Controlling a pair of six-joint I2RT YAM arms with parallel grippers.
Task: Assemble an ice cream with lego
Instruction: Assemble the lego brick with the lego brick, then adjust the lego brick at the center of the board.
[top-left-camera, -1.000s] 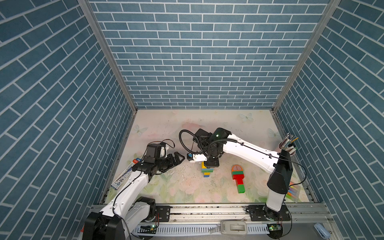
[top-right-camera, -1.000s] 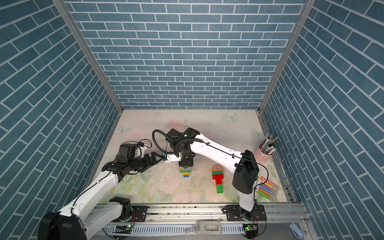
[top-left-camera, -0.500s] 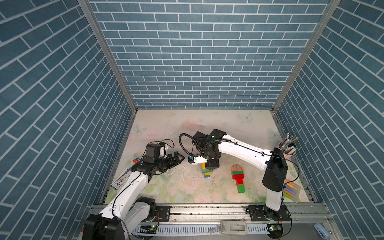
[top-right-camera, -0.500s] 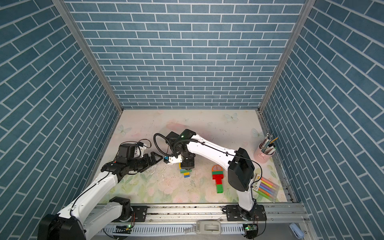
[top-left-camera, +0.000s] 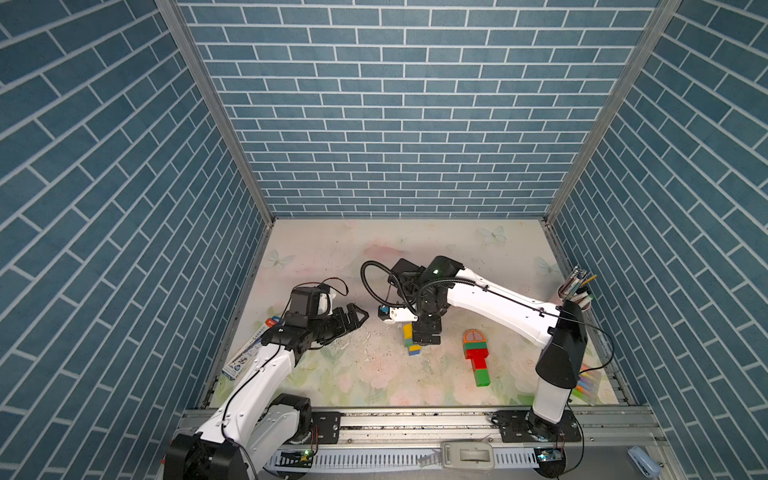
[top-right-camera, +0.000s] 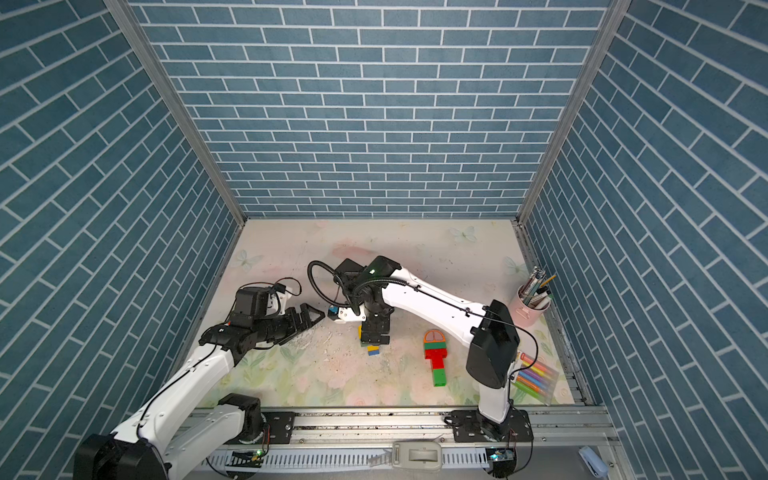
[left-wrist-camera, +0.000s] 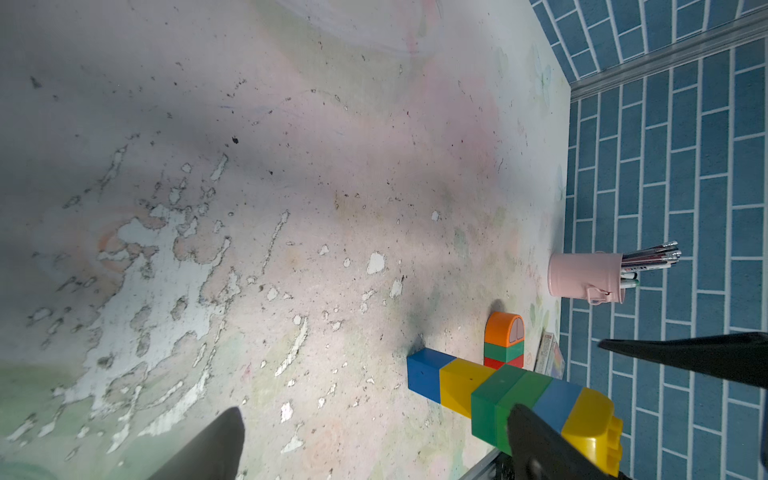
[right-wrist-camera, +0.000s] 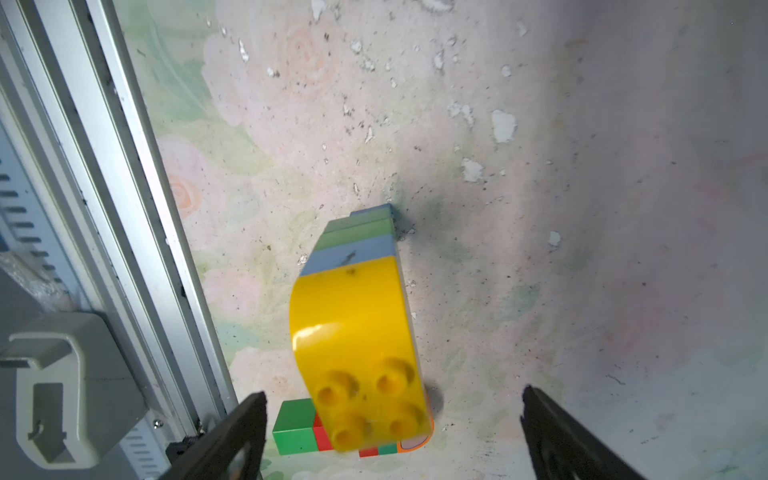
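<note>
Since the next move hinges on how the yellow-topped lego stack (top-left-camera: 410, 340) sits against the right gripper (top-left-camera: 428, 337), I start with both top views. The stack stands on end on the floral table (top-left-camera: 332, 374), blue brick down and yellow round-topped piece up, directly under that gripper and partly hidden by it. The left gripper (top-left-camera: 353, 318) hangs near, off to the stack's side, jaws spread and empty, so my right arm is clearly the nearer. An orange-topped lego stack (top-left-camera: 476, 361) lies flat well apart, its long axis running towards the front rail (top-left-camera: 415, 415). From the left wrist I see the upright stack whole: blue, yellow, two greens, blue, yellow cap. Its axis roughly matches the pink pen cup (left-wrist-camera: 582, 278), perhaps leaning a little. From the right wrist, the studded cap points at the lens between two wide-open fingers (right-wrist-camera: 239, 434), neither touching it. I judge the stack freestanding, so a straight lift along its axis looks safest, since sideways drift could topple it.
</note>
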